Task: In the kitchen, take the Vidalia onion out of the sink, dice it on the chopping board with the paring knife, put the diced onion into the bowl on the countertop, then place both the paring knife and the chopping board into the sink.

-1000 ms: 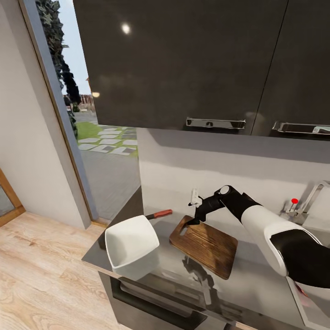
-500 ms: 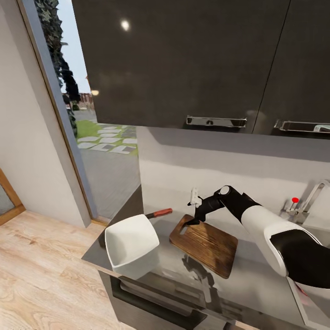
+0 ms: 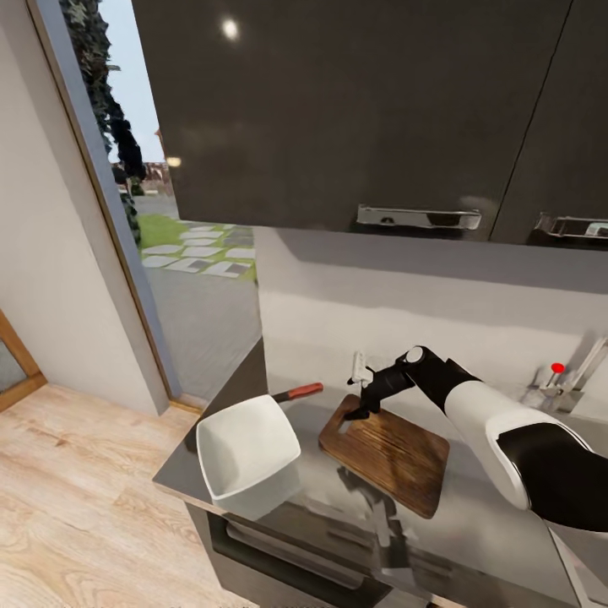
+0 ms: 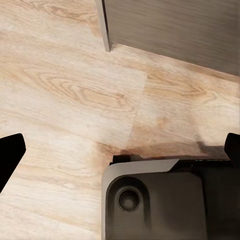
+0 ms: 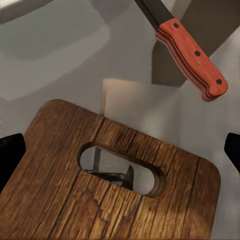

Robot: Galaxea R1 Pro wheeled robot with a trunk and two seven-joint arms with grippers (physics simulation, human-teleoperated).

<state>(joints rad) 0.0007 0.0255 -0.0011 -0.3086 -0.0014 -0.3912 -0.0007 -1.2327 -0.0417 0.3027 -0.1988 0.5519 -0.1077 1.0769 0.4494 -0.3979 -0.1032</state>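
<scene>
The dark wooden chopping board (image 3: 390,453) lies on the grey countertop (image 3: 473,515), its slot-shaped handle hole (image 5: 120,169) at the end nearer the bowl. My right gripper (image 3: 358,412) hovers just above that handle end, open, with one fingertip on each side of the board (image 5: 65,200) in the right wrist view. The paring knife (image 3: 298,392), with a reddish handle (image 5: 192,54), rests on the counter beyond the board, apart from it. The white squarish bowl (image 3: 247,447) stands by the counter's left corner. My left gripper (image 4: 120,152) hangs open over the wooden floor. The onion is out of view.
The chrome tap with a red knob (image 3: 557,369) stands at the far right by the wall. Dark upper cabinets (image 3: 355,110) hang over the counter. A small white part sits on my right gripper. A glass door (image 3: 169,253) is on the left.
The whole head view has shifted slightly, so the camera moved. The right gripper stays over the board's handle end, at most a little closer to it. Bowl, knife and board have not moved.
</scene>
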